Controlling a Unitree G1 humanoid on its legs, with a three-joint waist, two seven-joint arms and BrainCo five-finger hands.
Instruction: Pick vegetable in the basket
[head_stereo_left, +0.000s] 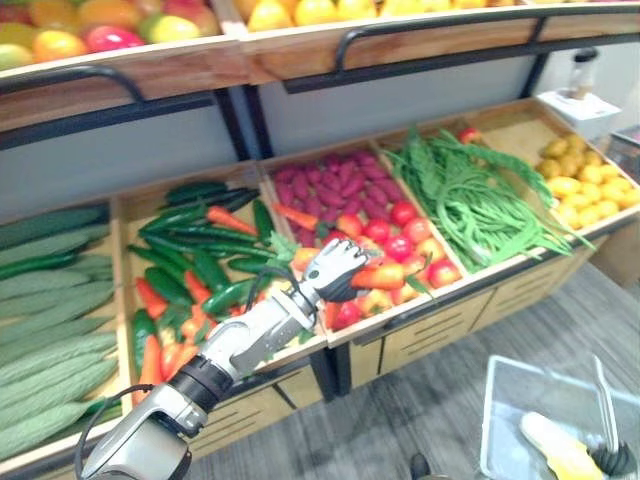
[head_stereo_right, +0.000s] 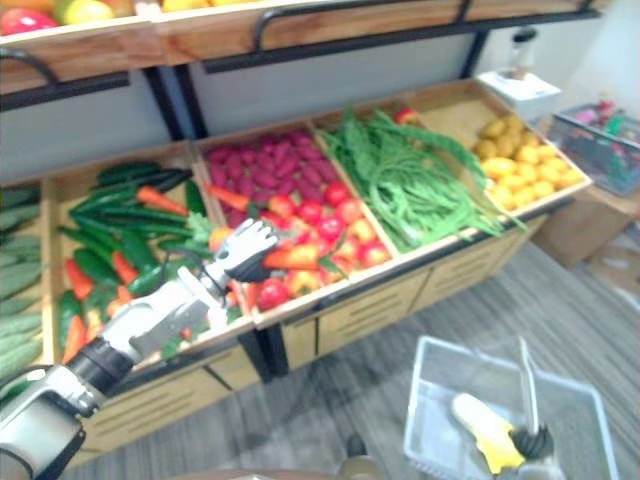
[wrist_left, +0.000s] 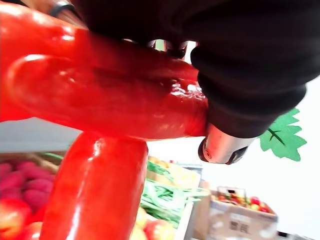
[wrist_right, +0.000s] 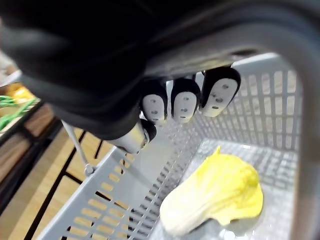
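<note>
Two hands have jobs right now, and I go view by view.

Left eye view: my left hand (head_stereo_left: 335, 268) is out over the middle bin (head_stereo_left: 400, 312) of the stand, close to its near edge. Its fingers are curled round a long carrot (head_stereo_left: 385, 275). The carrot pokes out to the right of the hand. The basket (head_stereo_left: 497, 410) is low on the right, well apart from the carrot, and a yellow cabbage (head_stereo_left: 555, 445) lies in it.

Right eye view: it looks the same here, with the carrot (head_stereo_right: 292, 257) in the left hand (head_stereo_right: 243, 250) and the basket (head_stereo_right: 432, 410) near me on the right.

Left wrist view: the carrot (wrist_left: 110, 95) is very close, red and shiny, with the dark cover of the hand wrapped over one end. A second red shape hangs under it, and I cannot tell if that is part of the same carrot.

Right wrist view: my right hand (wrist_right: 110, 70) has its fingers (wrist_right: 182, 102) hooked round the grey handle (wrist_right: 280, 35) of the basket, with the cabbage lying below them.

I think the carrot is light and firm, but its smooth skin looks slippery. I would hold it round the thick middle, not by the thin tip, and squeeze gently.
</note>
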